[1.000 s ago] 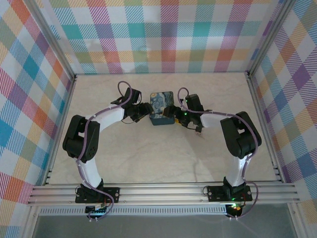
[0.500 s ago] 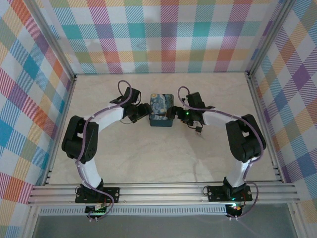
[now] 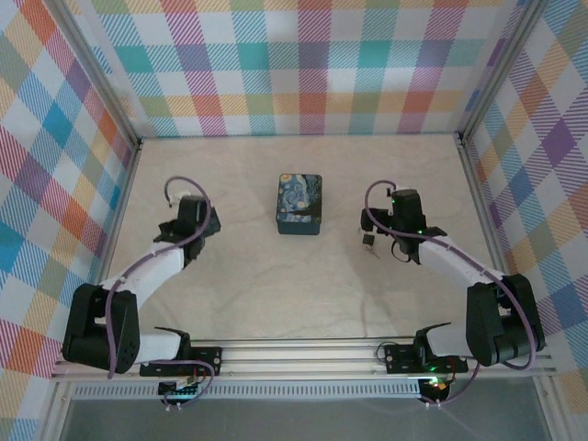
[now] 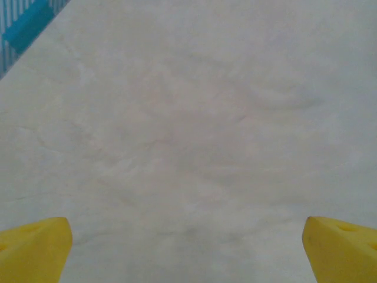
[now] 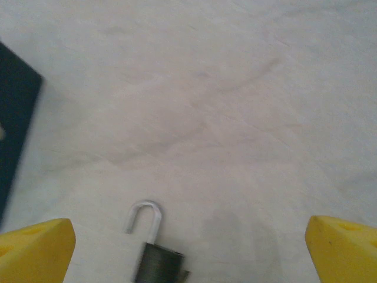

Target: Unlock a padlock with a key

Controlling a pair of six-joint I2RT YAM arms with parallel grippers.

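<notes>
Top external view showed the padlock (image 3: 368,242) as a small dark piece lying on the pale surface (image 3: 276,285). It lay just beside the head of the right arm (image 3: 450,262) and well apart from the blue box (image 3: 299,204). That box, with its swirly night-sky lid, sat mid-surface between the two arms. The left arm (image 3: 142,271) reached up on the box's left, its head well apart from it. Plaid walls (image 3: 303,64) closed the space on three sides.

Right wrist view had the right jaws spread wide, pinching nothing, with their yellow fingertips (image 5: 35,247) at the two lower corners. The padlock (image 5: 158,262) lay flat on the surface between them and touched neither. Its dark grey body was cut by the bottom edge, and its silver shackle (image 5: 144,215) pointed away from the camera. One leg of the shackle ran into the body; the other ended short of it, free. The box's dark side (image 5: 15,118) stood blurred at the left edge.

Left wrist view had the left jaws spread just as wide, their yellow fingertips (image 4: 32,250) in the lower corners. They hung over bare surface, with a strip of teal wall at top left.
</notes>
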